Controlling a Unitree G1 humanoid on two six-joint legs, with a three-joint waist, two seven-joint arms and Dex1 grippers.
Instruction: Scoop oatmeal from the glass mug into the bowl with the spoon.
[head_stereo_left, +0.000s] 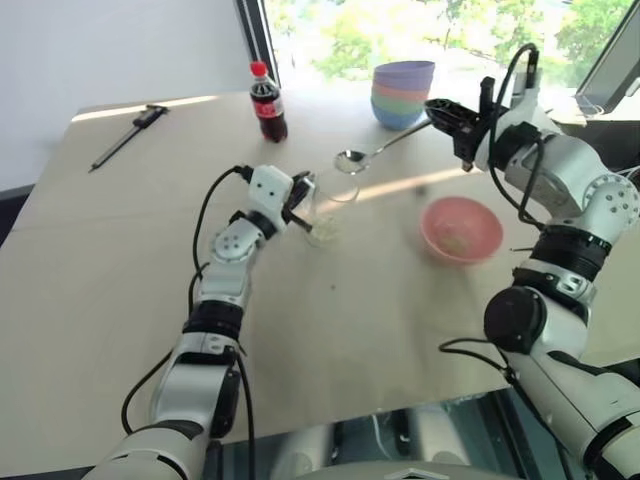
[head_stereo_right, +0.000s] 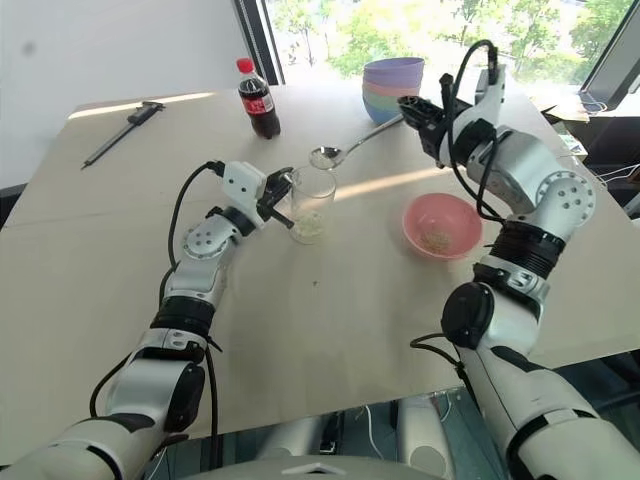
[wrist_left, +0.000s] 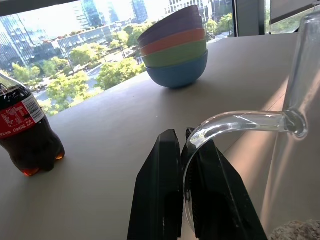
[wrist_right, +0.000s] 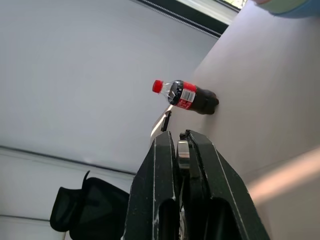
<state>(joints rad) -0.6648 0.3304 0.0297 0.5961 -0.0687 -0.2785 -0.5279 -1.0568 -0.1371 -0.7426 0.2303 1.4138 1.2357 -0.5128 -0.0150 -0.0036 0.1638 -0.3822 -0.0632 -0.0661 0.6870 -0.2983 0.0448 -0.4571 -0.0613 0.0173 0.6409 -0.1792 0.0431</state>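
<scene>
**Bring the spoon back into the mug without tipping it**

The left end effector (head_stereo_right: 283, 200) is pinched shut on the handle of the glass mug (head_stereo_right: 312, 203), steadying it on the counter (head_stereo_right: 330, 320). The right end effector (head_stereo_right: 421, 112), closed on the spoon (head_stereo_right: 345, 148), holds its seemingly empty bowl just above the mug's rim. Some oatmeal (head_stereo_right: 308, 226) sits in the mug's bottom; some flakes lie in the pink bowl (head_stereo_right: 442, 226) nearby. Best approach, I judge: dip steeply, clear of the glass wall, lift level.
</scene>
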